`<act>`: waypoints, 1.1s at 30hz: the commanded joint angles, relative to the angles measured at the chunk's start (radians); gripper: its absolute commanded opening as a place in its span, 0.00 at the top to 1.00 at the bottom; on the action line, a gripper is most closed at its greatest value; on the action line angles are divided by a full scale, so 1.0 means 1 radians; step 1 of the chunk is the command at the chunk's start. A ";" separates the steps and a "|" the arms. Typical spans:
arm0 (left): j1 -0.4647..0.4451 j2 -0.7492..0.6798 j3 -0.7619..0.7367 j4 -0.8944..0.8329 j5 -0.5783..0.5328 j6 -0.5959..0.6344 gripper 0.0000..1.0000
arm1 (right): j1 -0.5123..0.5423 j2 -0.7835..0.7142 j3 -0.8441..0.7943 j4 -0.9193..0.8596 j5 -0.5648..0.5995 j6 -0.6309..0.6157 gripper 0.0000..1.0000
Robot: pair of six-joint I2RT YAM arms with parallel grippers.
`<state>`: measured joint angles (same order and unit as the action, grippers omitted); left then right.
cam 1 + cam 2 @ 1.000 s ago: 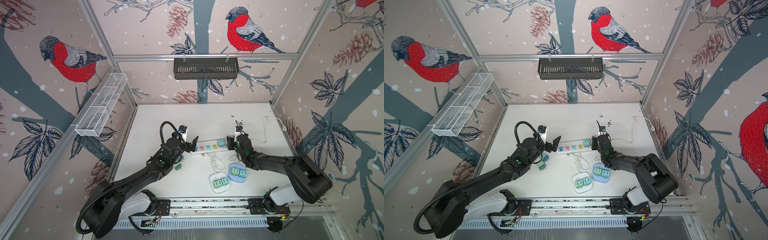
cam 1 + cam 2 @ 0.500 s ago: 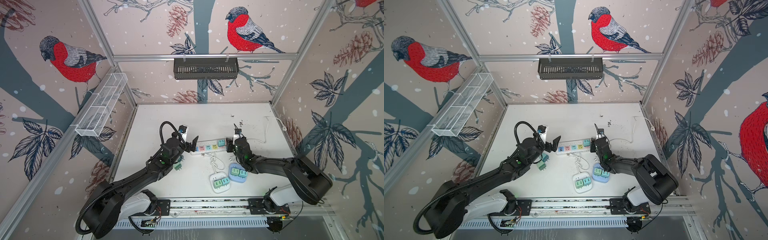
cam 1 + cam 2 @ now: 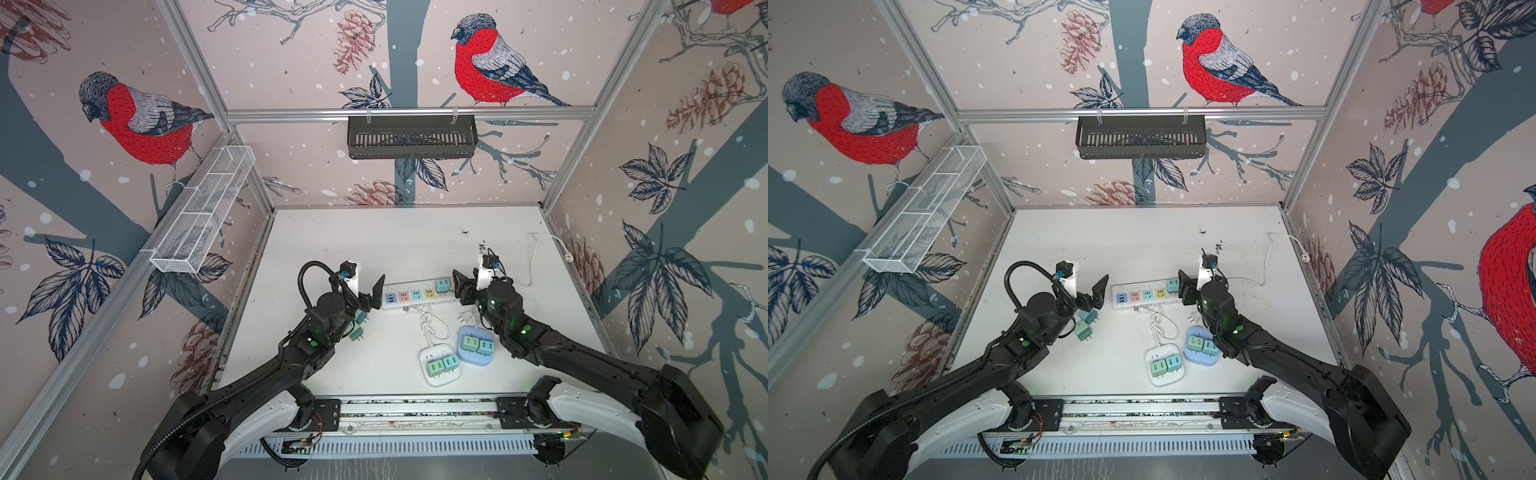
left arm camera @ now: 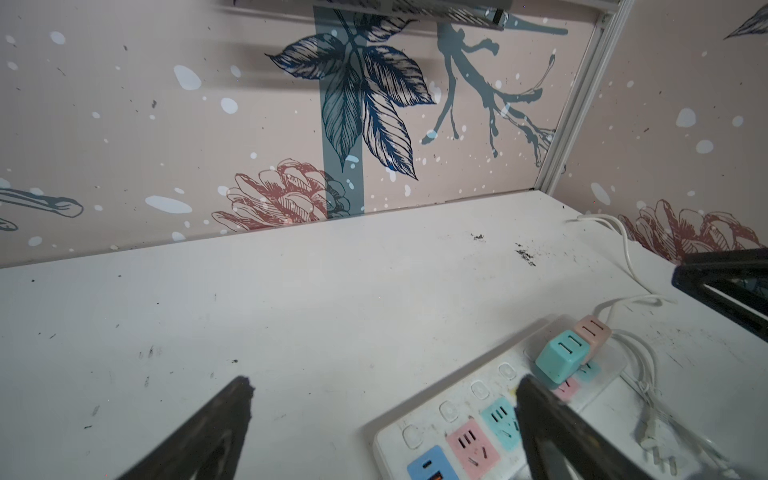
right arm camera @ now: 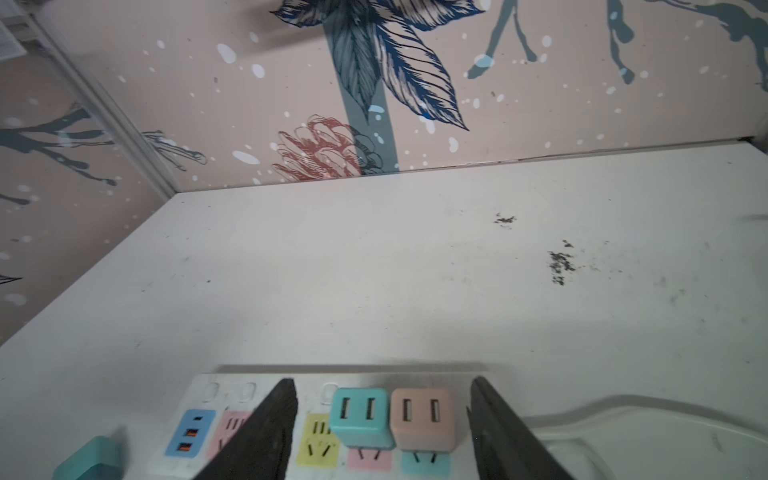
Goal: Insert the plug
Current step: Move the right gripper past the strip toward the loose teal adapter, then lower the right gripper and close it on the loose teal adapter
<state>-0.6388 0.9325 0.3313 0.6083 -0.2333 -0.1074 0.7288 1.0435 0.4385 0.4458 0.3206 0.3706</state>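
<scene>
Operator: right gripper [image 5: 382,384] has just let go; its jaws stand half open, clear of the pink plug [image 5: 422,419] and the teal plug [image 5: 361,415] between them.
Observer: so both sit in the power strip [image 3: 415,296], no prongs showing; probably in, maybe not fully home; left gripper [image 4: 384,384]?
Operator: wide open, empty, near the strip's other end.

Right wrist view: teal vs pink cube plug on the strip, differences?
Colour aside, the teal cube plug stands over a pink socket, next to the yellow socket; the pink cube plug stands over a teal socket, nearer the cord. Both show two top slots, side by side inside the open right gripper.
</scene>
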 commanded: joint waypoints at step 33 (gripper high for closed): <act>0.099 -0.136 -0.079 -0.021 -0.449 -0.309 0.02 | 0.457 0.925 0.623 -0.058 -0.142 -0.095 0.40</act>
<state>-0.5404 0.8078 0.2615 0.5716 -0.6384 -0.3817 1.1854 1.9423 1.0348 0.3969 0.2306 0.3000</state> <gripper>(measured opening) 0.979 0.600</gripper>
